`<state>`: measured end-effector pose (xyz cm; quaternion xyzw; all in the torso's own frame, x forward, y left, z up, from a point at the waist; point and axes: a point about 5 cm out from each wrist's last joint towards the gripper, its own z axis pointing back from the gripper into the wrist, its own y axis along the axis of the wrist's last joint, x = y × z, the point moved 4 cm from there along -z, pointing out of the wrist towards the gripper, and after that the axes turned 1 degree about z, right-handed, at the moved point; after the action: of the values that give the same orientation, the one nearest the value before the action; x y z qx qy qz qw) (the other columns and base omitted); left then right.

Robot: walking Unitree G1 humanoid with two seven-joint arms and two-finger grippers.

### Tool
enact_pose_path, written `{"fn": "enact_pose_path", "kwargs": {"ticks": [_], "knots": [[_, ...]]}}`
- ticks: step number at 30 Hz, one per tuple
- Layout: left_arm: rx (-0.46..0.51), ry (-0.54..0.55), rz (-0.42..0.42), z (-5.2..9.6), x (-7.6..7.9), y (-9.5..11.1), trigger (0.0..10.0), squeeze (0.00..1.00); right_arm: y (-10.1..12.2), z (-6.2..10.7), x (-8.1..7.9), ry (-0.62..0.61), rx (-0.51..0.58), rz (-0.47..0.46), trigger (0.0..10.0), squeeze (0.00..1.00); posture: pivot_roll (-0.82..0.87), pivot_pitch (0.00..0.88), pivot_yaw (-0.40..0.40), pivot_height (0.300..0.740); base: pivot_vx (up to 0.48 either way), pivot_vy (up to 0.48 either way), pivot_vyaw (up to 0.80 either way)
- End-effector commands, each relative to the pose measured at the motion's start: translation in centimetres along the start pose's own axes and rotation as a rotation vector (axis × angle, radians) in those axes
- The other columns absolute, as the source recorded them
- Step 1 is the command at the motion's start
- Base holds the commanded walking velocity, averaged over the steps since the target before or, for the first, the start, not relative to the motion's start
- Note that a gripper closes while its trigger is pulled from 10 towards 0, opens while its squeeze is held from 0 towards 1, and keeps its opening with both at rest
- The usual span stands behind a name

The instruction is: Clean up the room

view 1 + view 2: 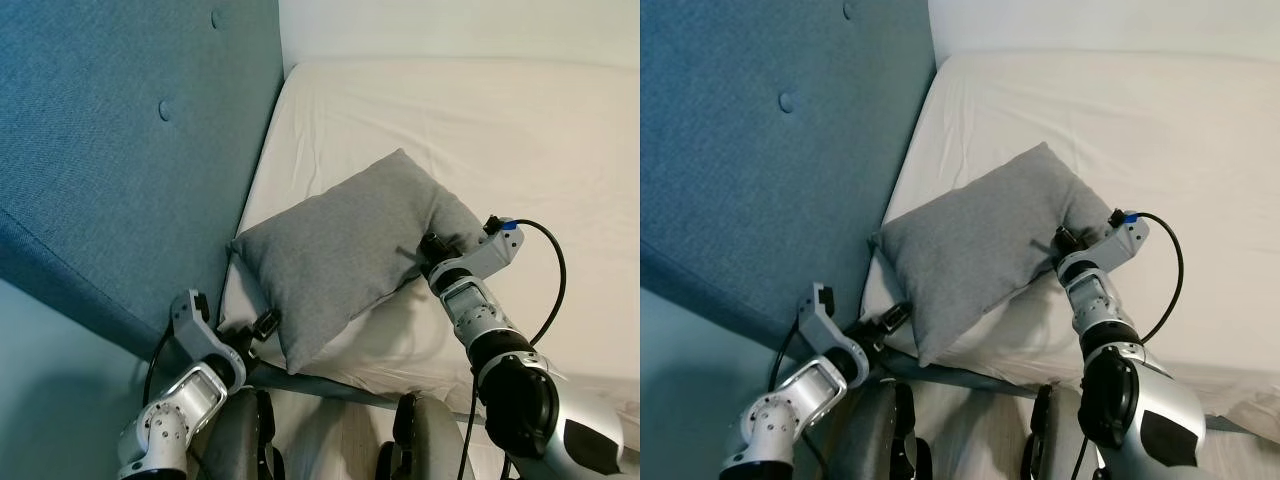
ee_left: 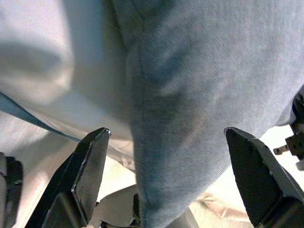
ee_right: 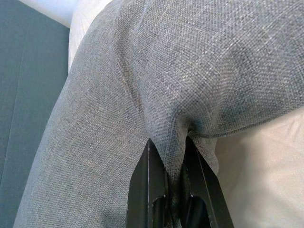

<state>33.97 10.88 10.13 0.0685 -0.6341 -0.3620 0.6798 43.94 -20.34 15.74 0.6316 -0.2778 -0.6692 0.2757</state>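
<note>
Your right gripper (image 3: 172,190) pinches the grey pillow (image 1: 345,250) on the bed (image 1: 520,130) — left gripper (image 2: 166,180) fingers spread wide around its corner.

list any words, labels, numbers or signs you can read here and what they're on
None. No readable text anywhere: the grey pillow, the white bed, the blue headboard and both arms are unmarked. The right gripper pinches the pillow; the left gripper is open around its corner.
</note>
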Motion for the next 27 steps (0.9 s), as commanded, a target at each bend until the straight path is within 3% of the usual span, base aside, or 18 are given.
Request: {"fn": "enact_pose_path", "kwargs": {"ticks": [1, 3, 5, 6, 9, 12, 13, 14, 15, 18, 23, 25, 27], "knots": [[-0.054, -0.034, 0.162, -0.4, 1.1, -3.7, 10.0, 1.00, -1.6, 0.3, 0.3, -0.003, -0.057, 0.005, 0.0, 0.00, 0.24, 0.398, 0.034, 0.596, 0.000, 0.000, 0.00], [-0.074, -0.070, 0.181, -0.4, 2.0, -4.4, 10.0, 1.00, -1.7, 0.3, 0.4, -0.004, -0.058, 0.004, 0.0, 0.00, 0.24, 0.400, 0.036, 0.596, 0.000, 0.000, 0.00], [-0.116, -0.141, 0.224, -0.4, 4.0, -5.3, 10.0, 1.00, -1.9, 0.4, 0.6, -0.006, -0.062, 0.002, 0.0, 0.00, 0.24, 0.401, 0.036, 0.596, 0.000, 0.000, 0.00], [-0.116, -0.141, 0.224, -0.4, 4.0, -5.3, 10.0, 1.00, -1.9, 0.4, 0.6, -0.006, -0.062, 0.002, 0.0, 0.00, 0.24, 0.401, 0.036, 0.596, 0.000, 0.000, 0.00], [-0.196, -0.207, 0.180, -0.2, 5.9, -7.0, 10.0, 1.00, -2.0, 0.4, 0.6, -0.006, -0.065, 0.001, 0.0, 0.00, 0.24, 0.401, 0.036, 0.596, 0.000, 0.000, 0.00], [-0.243, -0.218, 0.138, 0.0, 6.4, -8.2, 10.0, 0.96, -2.1, 0.4, 0.7, -0.007, -0.065, -0.002, 0.0, 0.00, 0.24, 0.402, 0.036, 0.596, 0.000, 0.000, 0.00], [-0.281, -0.212, 0.110, 0.1, 6.5, -9.2, 10.0, 0.44, -2.1, 0.5, 0.7, -0.008, -0.066, -0.004, 0.0, 0.00, 0.24, 0.401, 0.039, 0.596, 0.000, 0.000, 0.00], [-0.281, -0.212, 0.110, 0.1, 6.5, -9.2, 10.0, 0.44, -2.1, 0.5, 0.7, -0.008, -0.066, -0.004, 0.0, 0.00, 0.24, 0.401, 0.039, 0.596, 0.000, 0.000, 0.00], [-0.295, -0.214, 0.130, 0.2, 6.8, -9.9, 10.0, 0.00, -2.2, 0.5, 0.7, -0.008, -0.067, -0.007, 0.0, 0.00, 0.24, 0.401, 0.040, 0.596, 0.000, 0.000, 0.00], [-0.292, -0.246, 0.199, 0.2, 8.0, -10.0, 10.0, 0.00, -2.3, 0.5, 0.7, -0.007, -0.070, -0.008, 0.0, 0.00, 0.24, 0.402, 0.040, 0.596, 0.000, 0.000, 0.00], [-0.300, -0.277, 0.169, 0.1, 9.2, -10.1, 10.0, 0.00, -2.4, 0.5, 0.7, -0.008, -0.073, -0.007, 0.0, 0.00, 0.24, 0.402, 0.040, 0.596, 0.000, 0.000, 0.00], [-0.309, -0.265, 0.128, 0.0, 9.3, -10.3, 10.0, 0.00, -2.5, 0.5, 0.7, -0.008, -0.074, -0.006, 0.0, 0.00, 0.24, 0.402, 0.040, 0.596, 0.000, 0.000, 0.00], [-0.258, -0.153, -0.027, -0.8, 7.5, -10.0, 10.0, 0.00, -2.6, 0.5, 0.6, -0.007, -0.076, -0.007, 0.0, 0.00, 0.23, 0.407, 0.038, 0.596, 0.000, 0.000, 0.00]]}}
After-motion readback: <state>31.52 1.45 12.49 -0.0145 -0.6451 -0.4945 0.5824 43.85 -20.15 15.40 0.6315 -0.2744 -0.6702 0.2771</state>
